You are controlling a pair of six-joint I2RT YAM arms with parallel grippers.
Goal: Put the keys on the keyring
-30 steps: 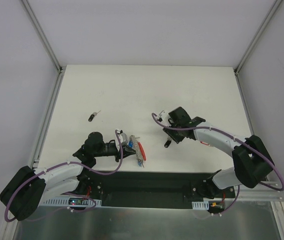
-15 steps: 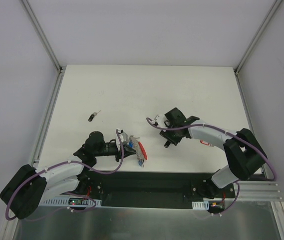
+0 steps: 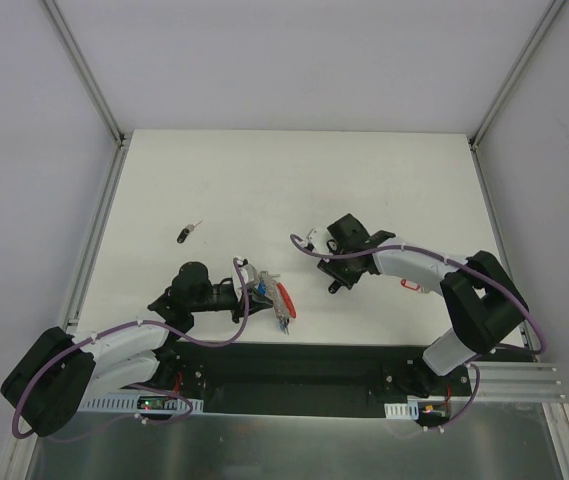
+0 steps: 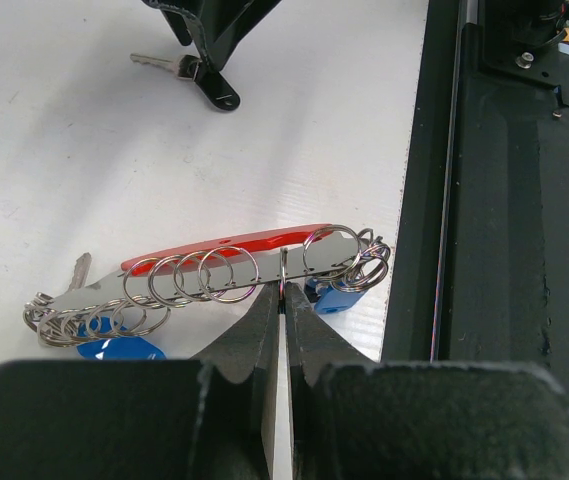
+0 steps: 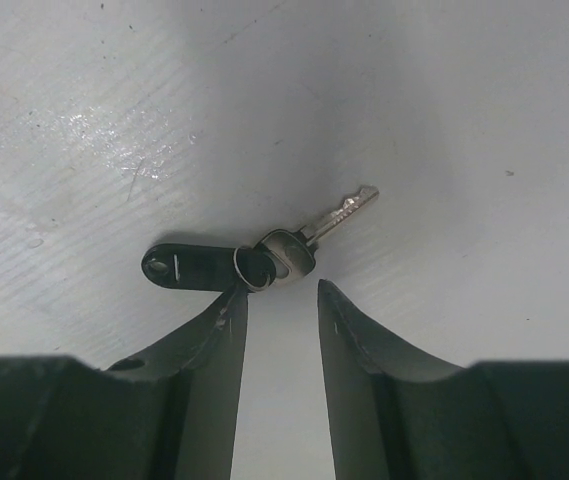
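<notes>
The keyring, a grey metal loop with a red band, several split rings and blue tags, is held up over the table's near edge. My left gripper is shut on one thin ring of it. A small silver key with a black head and black tag lies flat on the table just beyond the fingertips of my right gripper, which is open and low over it. This key also shows in the top view and the left wrist view. A second key lies far left.
The white table is bounded by a black strip along the near edge and metal rails at the sides. A small red tag shows beside my right forearm. Purple cables loop off both arms.
My right gripper has shifted a little to the left and settled over the key with the black tag. The left gripper and the keyring have not moved.
</notes>
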